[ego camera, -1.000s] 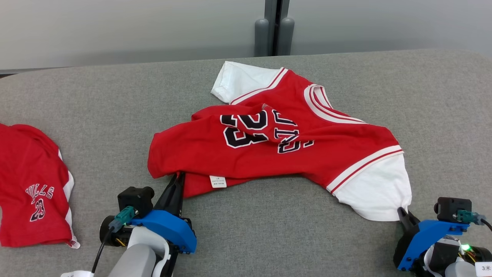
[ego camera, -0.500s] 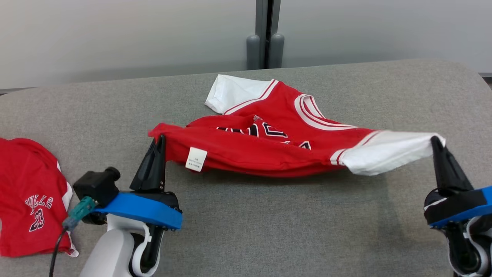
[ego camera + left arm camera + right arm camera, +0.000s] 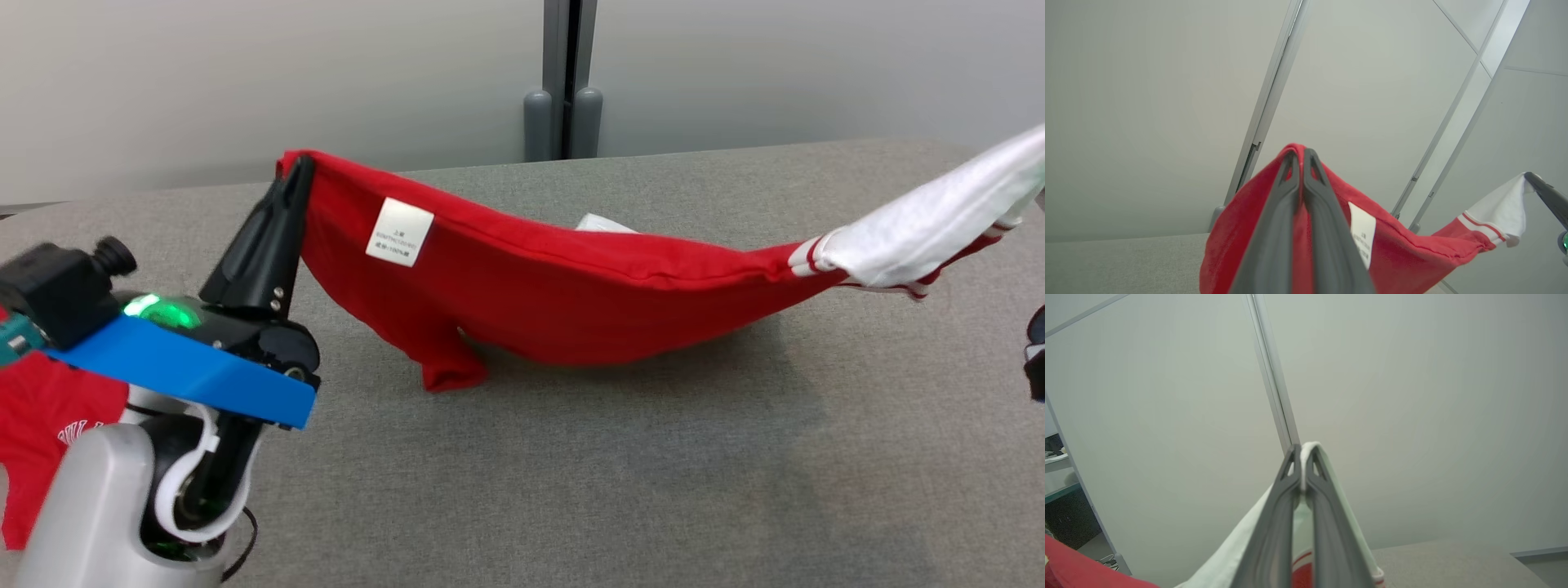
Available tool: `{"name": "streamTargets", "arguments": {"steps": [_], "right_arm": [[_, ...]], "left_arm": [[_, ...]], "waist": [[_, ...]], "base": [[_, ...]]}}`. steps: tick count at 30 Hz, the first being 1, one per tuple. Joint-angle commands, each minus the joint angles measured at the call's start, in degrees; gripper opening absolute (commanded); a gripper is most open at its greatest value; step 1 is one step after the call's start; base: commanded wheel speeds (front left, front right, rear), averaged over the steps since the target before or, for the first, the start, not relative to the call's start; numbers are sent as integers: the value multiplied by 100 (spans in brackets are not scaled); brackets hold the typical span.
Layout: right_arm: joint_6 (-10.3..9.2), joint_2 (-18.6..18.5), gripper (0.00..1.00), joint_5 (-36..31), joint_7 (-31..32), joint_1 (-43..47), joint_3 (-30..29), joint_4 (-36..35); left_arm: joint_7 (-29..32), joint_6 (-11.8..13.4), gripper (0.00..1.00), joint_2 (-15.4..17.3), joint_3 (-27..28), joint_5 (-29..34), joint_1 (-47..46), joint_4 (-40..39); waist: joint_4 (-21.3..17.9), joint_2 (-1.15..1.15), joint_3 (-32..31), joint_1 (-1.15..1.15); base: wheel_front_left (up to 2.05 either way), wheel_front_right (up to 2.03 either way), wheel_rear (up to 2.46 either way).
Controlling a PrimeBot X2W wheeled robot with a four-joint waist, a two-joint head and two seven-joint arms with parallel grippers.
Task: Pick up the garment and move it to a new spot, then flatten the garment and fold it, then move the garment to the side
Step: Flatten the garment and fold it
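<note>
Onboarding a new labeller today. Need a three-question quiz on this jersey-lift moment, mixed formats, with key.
1. True or false: the red jersey lies flat on the grey table.
2. Which part does the right gripper pinch? A) the collar B) a white sleeve C) a pocket
3. Fill in: the white care label hangs nearest the ____ gripper.

Key
1. False. It sags in the air, strung between the two grippers, with only a low corner reaching the table.
2. B
3. Left. The left gripper is shut on the red edge just beside the label.
</note>
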Motion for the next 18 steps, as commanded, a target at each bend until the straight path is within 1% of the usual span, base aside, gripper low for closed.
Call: {"name": "streamTargets", "arguments": {"steps": [1,4,5,7,9,12,16,18], "right_arm": [[3,-17,0,-122,164,-295,21,-244],[2,-66,0,-200,472,-748,28,-544],[2,-66,0,-200,472,-748,28,-544],[2,-132,0,-225,643,-1066,-7,-593],[2,-174,0,-195,774,-1389,-48,-499],[2,-207,0,1,912,-1837,-77,-161],[2,-180,0,251,944,-2501,-40,575],[3,-279,0,141,825,-2894,62,1024]], "left_arm": [[267,57,0,120,89,-172,-178,-248],[720,223,0,282,282,-509,-401,-667],[720,223,0,282,282,-509,-401,-667],[966,356,0,352,399,-709,-531,-909],[1180,466,0,432,468,-820,-676,-1062],[1412,584,0,524,515,-906,-892,-1051],[1542,669,0,584,549,-866,-1352,-719],[1519,670,0,615,566,-797,-1696,-457]], "waist": [[-45,0,-6,0],[-100,0,38,0],[-100,0,38,0],[-129,0,94,0],[-146,0,193,0],[-151,0,424,0],[-187,0,938,0],[-213,0,1227,0]], "base": [[0,0,0],[0,0,0],[0,0,0],[0,0,0],[0,0,0],[0,0,0],[0,0,0],[0,0,0]]}}
